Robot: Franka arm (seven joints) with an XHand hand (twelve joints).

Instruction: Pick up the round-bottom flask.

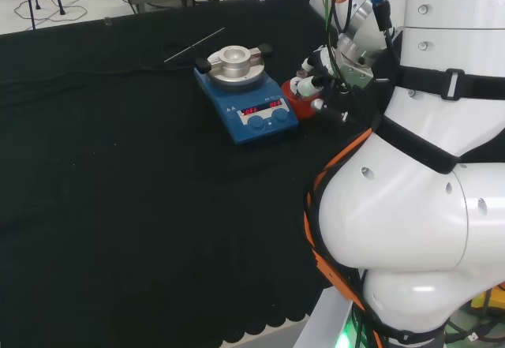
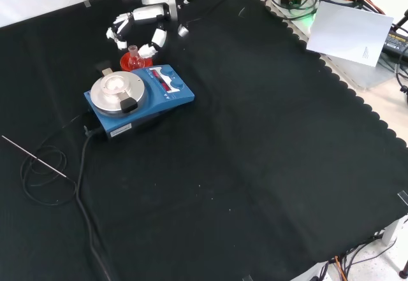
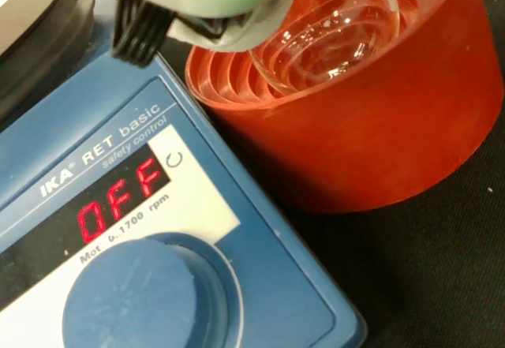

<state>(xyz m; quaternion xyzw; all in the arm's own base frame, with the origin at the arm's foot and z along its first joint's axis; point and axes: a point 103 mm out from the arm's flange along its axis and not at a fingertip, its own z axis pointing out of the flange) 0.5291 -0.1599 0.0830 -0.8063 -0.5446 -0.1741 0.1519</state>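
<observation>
A clear round-bottom flask (image 2: 133,54) stands neck up in a red ribbed ring stand (image 2: 141,62), just behind the blue stirrer plate (image 2: 139,95) in the front view. The hand (image 2: 138,25) hovers above and behind the flask, with its fingers (image 2: 157,37) spread to either side of the neck and apart from it. In the head view the hand (image 1: 326,78) sits right of the red stand (image 1: 297,103), and the flask (image 1: 304,85) is partly hidden by fingers. The wrist view shows the flask's glass bulb (image 3: 335,24) resting in the red stand (image 3: 379,127).
The blue stirrer plate (image 1: 246,105) with its round metal top touches the stand's left side in the head view. A thin metal probe (image 2: 33,157) and black cables lie on the cloth at the front view's left. White paper (image 2: 349,31) lies beyond the cloth's scalloped edge.
</observation>
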